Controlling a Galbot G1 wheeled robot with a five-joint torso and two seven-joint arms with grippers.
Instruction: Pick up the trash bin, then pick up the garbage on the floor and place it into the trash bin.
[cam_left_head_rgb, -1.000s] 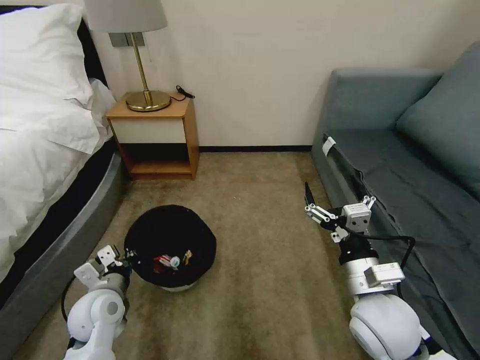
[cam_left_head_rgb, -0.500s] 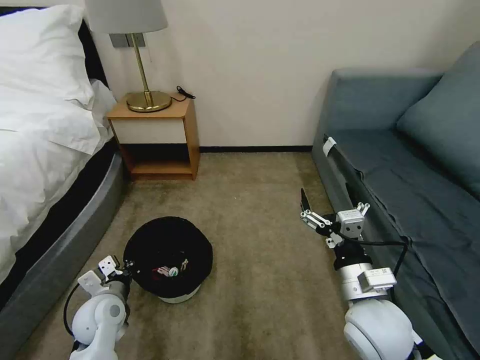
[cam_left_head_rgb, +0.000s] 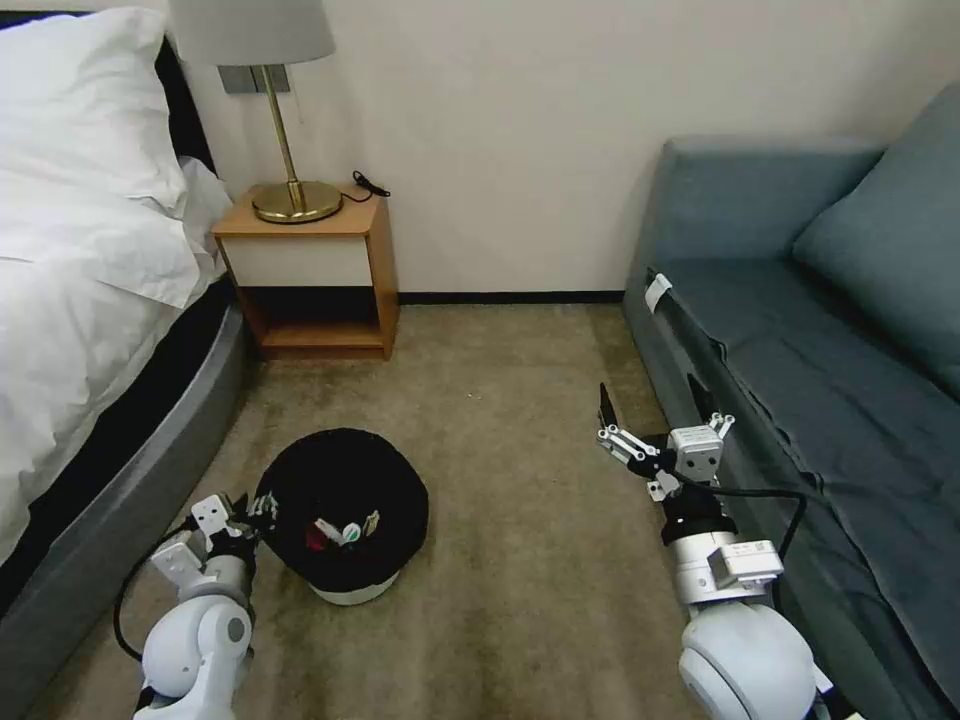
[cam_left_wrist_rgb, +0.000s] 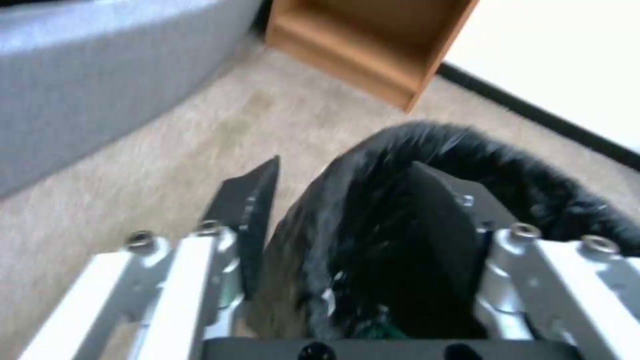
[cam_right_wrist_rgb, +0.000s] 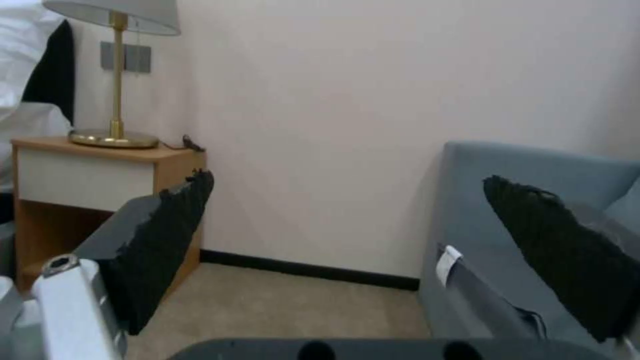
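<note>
While my left gripper opens around the bin rim, I should keep it level so the garbage stays inside; my right gripper hangs wide, empty.

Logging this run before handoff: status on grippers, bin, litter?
Left gripper straddling the trash bin rim, one finger inside, one outside. Right gripper open, empty, beside the sofa. Garbage in bin. Carpet unobstructed.
</note>
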